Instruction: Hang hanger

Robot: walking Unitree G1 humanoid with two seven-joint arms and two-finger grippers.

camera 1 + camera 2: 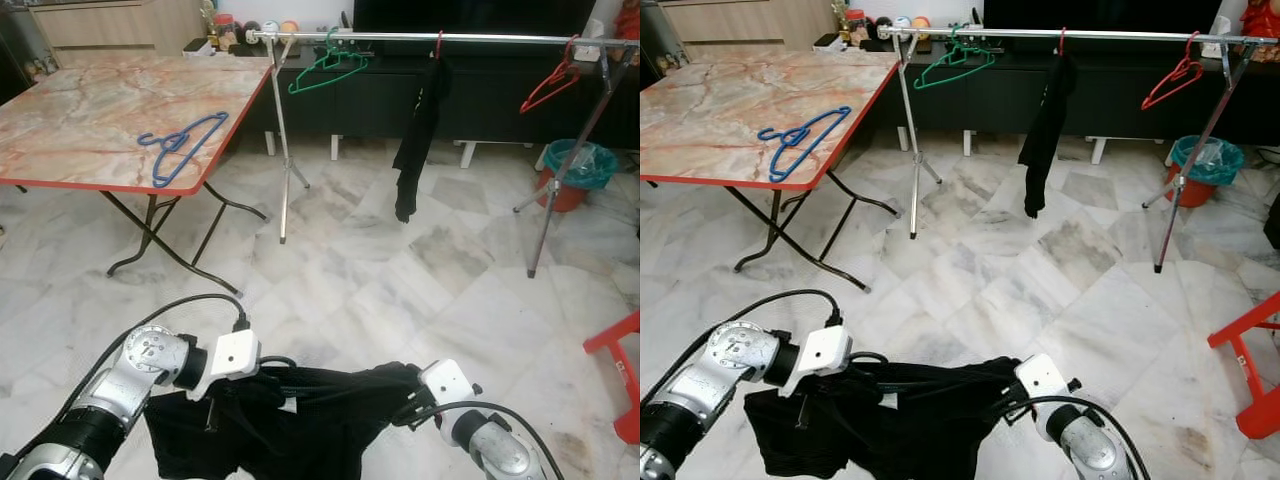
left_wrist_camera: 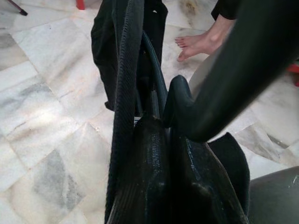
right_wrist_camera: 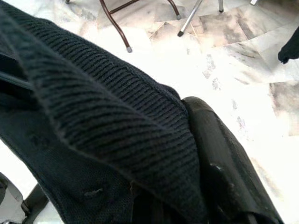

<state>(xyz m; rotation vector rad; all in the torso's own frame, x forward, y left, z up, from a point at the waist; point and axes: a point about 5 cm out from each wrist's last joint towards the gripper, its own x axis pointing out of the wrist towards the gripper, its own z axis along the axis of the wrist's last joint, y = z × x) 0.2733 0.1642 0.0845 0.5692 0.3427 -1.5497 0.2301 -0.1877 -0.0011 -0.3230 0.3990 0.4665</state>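
A black garment [image 1: 300,425] hangs stretched low over the floor between my two grippers. My left gripper [image 1: 268,373] is shut on a black hanger that is in the garment. My right gripper [image 1: 408,395] is shut on the right edge, where ribbed cloth lies across a finger [image 3: 224,158]. On the marble-patterned table [image 1: 70,110] at the left lies a blue hanger [image 1: 185,145]. Ahead stands a metal clothes rail [image 1: 480,39] carrying a green hanger [image 1: 328,68], a red hanger [image 1: 552,85] and a dark hanging garment [image 1: 415,140].
The table's folding legs [image 1: 150,235] and the rail's splayed feet [image 1: 285,190] stand on the marble floor. A teal-lined bin [image 1: 580,165] sits at the rail's right end and a red stool [image 1: 625,375] at far right. A person's bare foot [image 2: 201,42] is nearby.
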